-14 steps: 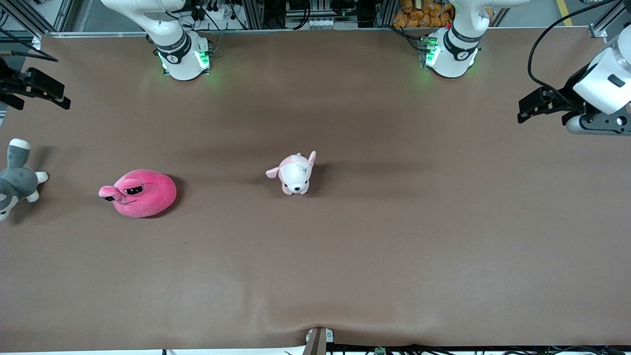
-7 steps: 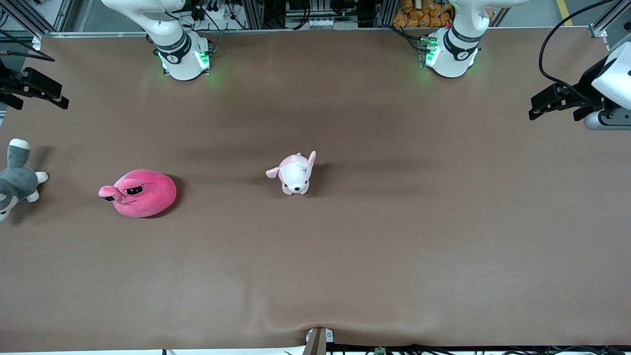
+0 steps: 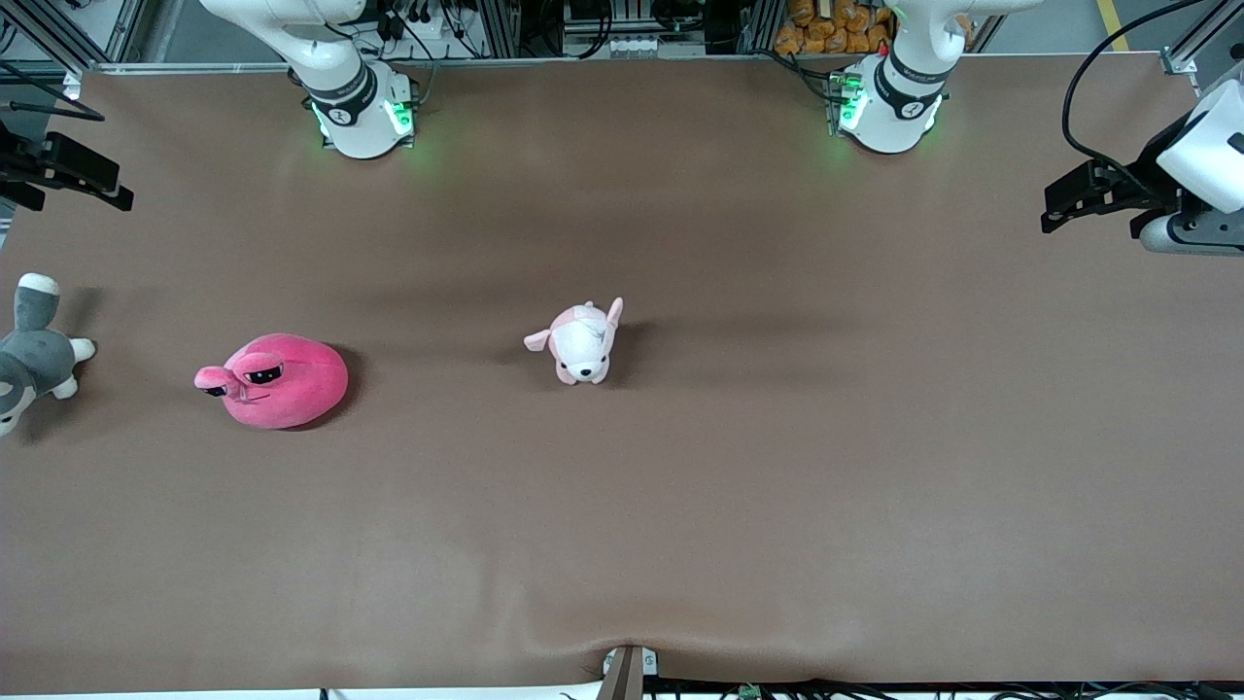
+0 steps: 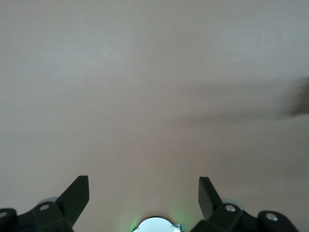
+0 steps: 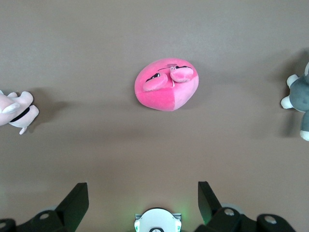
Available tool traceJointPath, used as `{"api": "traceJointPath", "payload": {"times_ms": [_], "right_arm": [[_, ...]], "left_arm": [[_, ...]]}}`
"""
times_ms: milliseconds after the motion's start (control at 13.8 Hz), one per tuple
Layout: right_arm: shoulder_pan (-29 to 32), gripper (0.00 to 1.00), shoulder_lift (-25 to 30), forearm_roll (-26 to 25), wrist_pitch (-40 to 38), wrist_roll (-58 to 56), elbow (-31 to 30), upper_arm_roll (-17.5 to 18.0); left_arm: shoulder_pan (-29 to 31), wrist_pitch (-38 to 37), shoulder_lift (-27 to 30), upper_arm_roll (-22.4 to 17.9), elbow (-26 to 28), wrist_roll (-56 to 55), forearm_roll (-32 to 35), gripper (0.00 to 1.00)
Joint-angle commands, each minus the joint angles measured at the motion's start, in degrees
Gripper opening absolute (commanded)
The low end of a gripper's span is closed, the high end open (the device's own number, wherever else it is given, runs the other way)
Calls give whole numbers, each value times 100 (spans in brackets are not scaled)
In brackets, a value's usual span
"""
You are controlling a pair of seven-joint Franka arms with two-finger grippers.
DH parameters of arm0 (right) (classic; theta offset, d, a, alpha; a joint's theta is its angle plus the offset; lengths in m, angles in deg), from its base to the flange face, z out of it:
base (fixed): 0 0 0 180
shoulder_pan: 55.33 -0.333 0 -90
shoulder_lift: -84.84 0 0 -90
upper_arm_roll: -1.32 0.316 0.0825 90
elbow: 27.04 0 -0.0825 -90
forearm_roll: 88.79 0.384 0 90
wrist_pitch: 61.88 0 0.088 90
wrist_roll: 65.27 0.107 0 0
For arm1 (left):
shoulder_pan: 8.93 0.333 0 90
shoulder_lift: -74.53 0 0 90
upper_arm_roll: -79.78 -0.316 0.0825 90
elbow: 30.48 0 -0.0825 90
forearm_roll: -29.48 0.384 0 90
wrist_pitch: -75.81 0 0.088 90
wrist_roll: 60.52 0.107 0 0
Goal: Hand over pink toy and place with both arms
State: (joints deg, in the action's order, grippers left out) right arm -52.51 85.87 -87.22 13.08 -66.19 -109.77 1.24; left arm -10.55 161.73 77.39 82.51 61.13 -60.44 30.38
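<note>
The pink toy [image 3: 277, 381], a round hot-pink plush with half-lidded eyes, lies on the brown table toward the right arm's end. It also shows in the right wrist view [image 5: 166, 84]. My right gripper [image 3: 107, 190] hangs high over the table's edge at that end, open and empty [image 5: 143, 200], apart from the toy. My left gripper [image 3: 1054, 204] hangs over the left arm's end of the table, open and empty [image 4: 143, 195], with only bare table under it.
A pale pink-and-white puppy plush [image 3: 581, 342] lies near the table's middle. A grey-and-white plush animal [image 3: 34, 355] lies at the edge by the right arm's end. The two arm bases [image 3: 360, 117] [image 3: 889, 112] stand along the edge farthest from the front camera.
My left gripper has drawn back toward the left arm's end of the table. My right gripper has shifted slightly. The plush toys have not moved.
</note>
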Motion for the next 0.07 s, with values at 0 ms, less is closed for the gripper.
{"api": "traceJointPath", "payload": {"times_ms": [0], "right_arm": [[96, 100, 125, 124, -8, -102, -121, 34]], "left_arm": [[30, -119, 65, 34, -47, 106, 121, 100]]}}
